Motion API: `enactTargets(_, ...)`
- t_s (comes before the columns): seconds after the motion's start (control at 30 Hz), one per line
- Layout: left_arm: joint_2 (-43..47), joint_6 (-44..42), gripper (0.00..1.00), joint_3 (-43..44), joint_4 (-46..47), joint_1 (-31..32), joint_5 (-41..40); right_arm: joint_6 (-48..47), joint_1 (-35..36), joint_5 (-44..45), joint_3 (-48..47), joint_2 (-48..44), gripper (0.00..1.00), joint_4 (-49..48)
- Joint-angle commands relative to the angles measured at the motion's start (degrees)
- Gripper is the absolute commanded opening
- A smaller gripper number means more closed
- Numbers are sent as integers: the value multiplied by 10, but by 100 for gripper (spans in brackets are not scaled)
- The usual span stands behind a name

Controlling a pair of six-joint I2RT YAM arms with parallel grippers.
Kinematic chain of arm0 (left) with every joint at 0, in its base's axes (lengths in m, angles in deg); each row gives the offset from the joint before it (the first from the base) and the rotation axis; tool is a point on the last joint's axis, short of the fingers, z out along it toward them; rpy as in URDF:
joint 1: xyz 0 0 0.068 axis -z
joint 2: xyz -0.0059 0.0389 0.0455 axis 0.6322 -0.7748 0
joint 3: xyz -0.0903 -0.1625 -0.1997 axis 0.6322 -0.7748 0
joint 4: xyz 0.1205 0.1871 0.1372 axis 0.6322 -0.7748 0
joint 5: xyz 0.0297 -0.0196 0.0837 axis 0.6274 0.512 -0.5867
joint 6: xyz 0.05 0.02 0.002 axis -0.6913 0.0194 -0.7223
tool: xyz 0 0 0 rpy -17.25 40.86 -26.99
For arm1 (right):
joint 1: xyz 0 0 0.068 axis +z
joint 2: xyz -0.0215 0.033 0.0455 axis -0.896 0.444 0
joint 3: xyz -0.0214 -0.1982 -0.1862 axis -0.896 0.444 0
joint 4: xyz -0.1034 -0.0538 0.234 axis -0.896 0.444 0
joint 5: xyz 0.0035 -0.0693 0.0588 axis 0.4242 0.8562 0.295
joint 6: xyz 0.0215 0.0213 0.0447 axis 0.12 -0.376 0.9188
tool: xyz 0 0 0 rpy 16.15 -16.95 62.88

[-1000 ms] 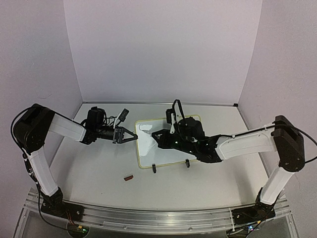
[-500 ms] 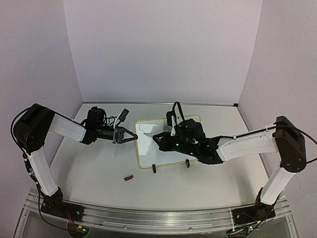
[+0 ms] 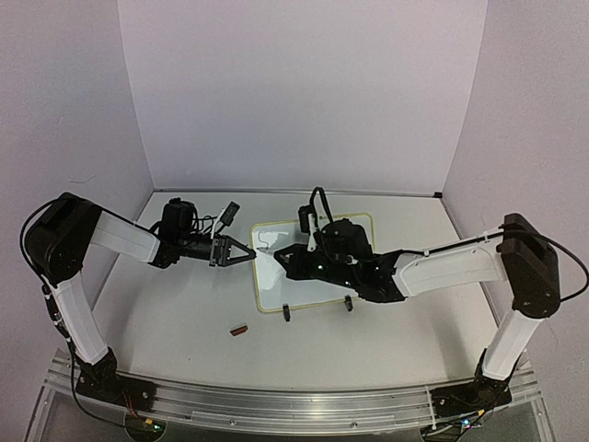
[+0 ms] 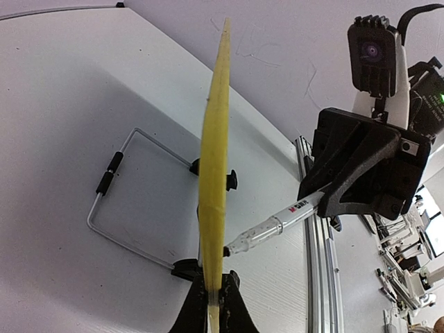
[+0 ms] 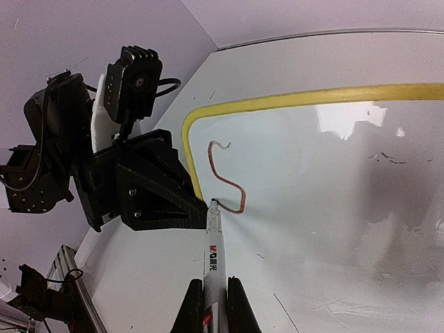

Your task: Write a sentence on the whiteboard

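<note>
Probably light, thin, stiff, slick-faced: whiteboard [image 3: 276, 293] propped on wire stand [image 4: 109, 173], apt to tip under pen pressure; best held by its yellow frame. Clamped there in left gripper [image 4: 210, 312], jaws closed on the edge. First curl of the sentence [image 5: 232, 184] just beyond that grip. Marker [image 5: 214, 250] pinched in right gripper [image 5: 211, 305], tip at stroke's end. From above, board face mostly hidden under right arm; tip contact hard to confirm.

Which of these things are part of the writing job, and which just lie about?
In use: whiteboard, left pincer clamping it, marker, right pincer holding it, first written stroke.
Lying about: small reddish piece on the table.
</note>
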Motion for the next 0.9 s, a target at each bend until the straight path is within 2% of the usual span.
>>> enactTargets(0.0, 15, -19, 0, -5, -5, 4, 6, 1, 0, -3, -15, -1, 0, -26)
enactTargets(0.13, 13, -19, 0, -4, -5, 4, 6, 3, 1, -2, 17, -43, 0, -65)
enactTargets(0.33, 12, -19, 0, -4, -4, 4, 5, 2, 0, 24, 54, -85, 0, -74)
enactTargets(0.87, 13, -19, 0, -4, -4, 4, 4, 6, -5, 36, 48, -50, 0, -51)
